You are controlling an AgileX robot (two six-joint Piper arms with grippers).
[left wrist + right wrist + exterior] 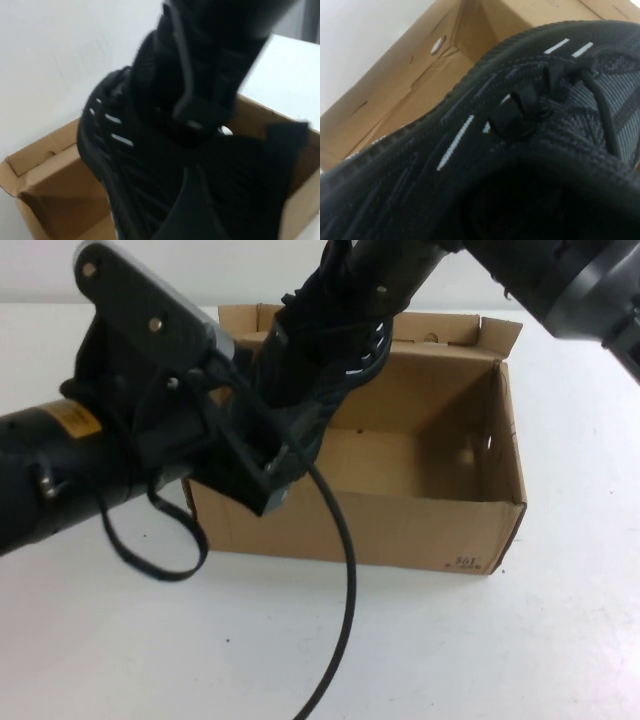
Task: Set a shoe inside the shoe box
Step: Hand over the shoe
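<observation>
The black knit shoe (325,375) hangs tilted above the left part of the open brown shoe box (400,525), held by my right gripper alone. My left gripper (275,475) is open and closing on the shoe's lower end, over the box's front left rim. My right gripper (335,285) comes from the upper right and is shut on the shoe's upper end. In the left wrist view the shoe (120,160) with its white dashes fills the frame, my right gripper (200,100) clamped on it, the box (50,175) below. In the right wrist view the shoe (470,150) hangs over the box (420,75).
A black cable (345,590) loops from the left arm down across the white table (500,640) in front of the box. The box's flaps stand up along its rim (500,335).
</observation>
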